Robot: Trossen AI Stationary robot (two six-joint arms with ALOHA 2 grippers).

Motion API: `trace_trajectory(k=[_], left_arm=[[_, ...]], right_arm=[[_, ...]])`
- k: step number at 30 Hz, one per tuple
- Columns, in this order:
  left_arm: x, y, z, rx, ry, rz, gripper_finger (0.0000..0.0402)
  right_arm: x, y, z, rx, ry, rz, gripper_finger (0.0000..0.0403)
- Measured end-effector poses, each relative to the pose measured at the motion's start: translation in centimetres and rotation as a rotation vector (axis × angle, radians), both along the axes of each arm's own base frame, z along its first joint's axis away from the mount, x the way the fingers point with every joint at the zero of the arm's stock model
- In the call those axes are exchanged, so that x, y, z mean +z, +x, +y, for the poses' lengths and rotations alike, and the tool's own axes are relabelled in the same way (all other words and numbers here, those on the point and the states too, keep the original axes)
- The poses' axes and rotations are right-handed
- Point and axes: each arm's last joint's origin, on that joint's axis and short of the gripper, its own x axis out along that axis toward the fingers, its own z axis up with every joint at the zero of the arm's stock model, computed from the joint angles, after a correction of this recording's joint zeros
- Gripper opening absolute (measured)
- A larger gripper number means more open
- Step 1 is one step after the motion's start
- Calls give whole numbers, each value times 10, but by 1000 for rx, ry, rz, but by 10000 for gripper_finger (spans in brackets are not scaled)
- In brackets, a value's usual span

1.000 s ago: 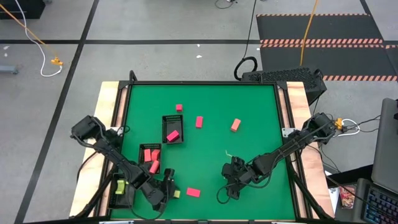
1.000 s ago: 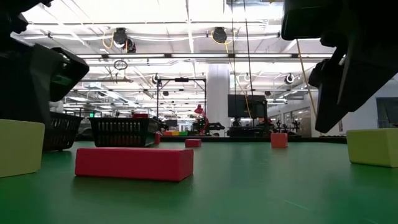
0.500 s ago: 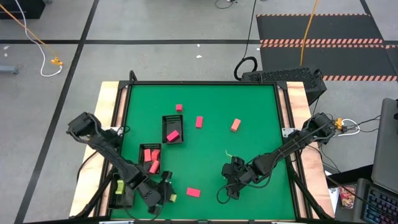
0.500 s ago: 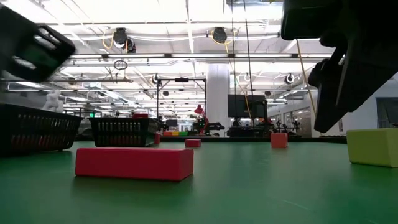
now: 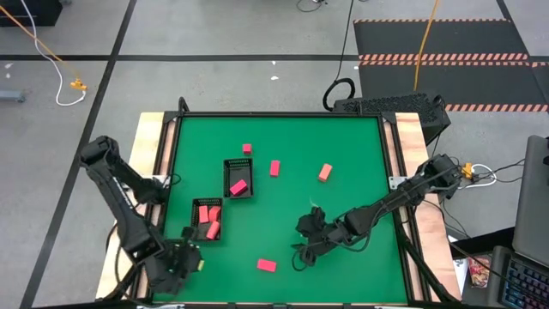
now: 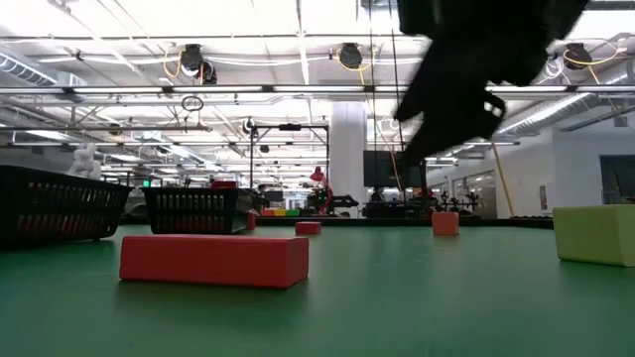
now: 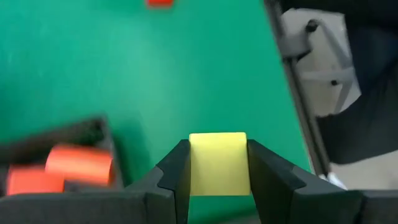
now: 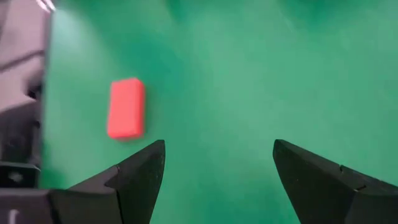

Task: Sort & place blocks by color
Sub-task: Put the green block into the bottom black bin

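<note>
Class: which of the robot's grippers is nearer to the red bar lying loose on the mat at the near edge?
The right gripper, open, hovers just beside the red bar. The left gripper, shut on a yellow block, is farther off, near the table's near left corner.

No readable text, labels, brands or nos. anywhere, none on table, blocks, trays or arms, bkgd signs too small to read.

I work in a big robotics lab or industrial hall. My green worktop (image 5: 343, 154) stands on a grey concrete floor (image 5: 214, 34) marked with black tape lines and a hazard-striped mat (image 5: 442, 39). Behind it run long ceiling lights (image 6: 298, 35), overhead rails, pillars and other rigs (cables trail everywhere).
</note>
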Motion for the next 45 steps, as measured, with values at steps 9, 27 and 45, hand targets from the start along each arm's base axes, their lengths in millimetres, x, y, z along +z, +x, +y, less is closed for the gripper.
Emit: trace_trajectory(k=[9, 27, 45], left_arm=[[-7, -39, -5, 86, 50, 110, 124], [-13, -88, -13, 162, 43, 175, 124], [-30, -77, -4, 293, 37, 189, 369]], right_arm=[[10, 12, -2, 41, -4, -134, 290], [10, 11, -2, 41, -6, -131, 290], [10, 11, -2, 49, -19, -127, 290]])
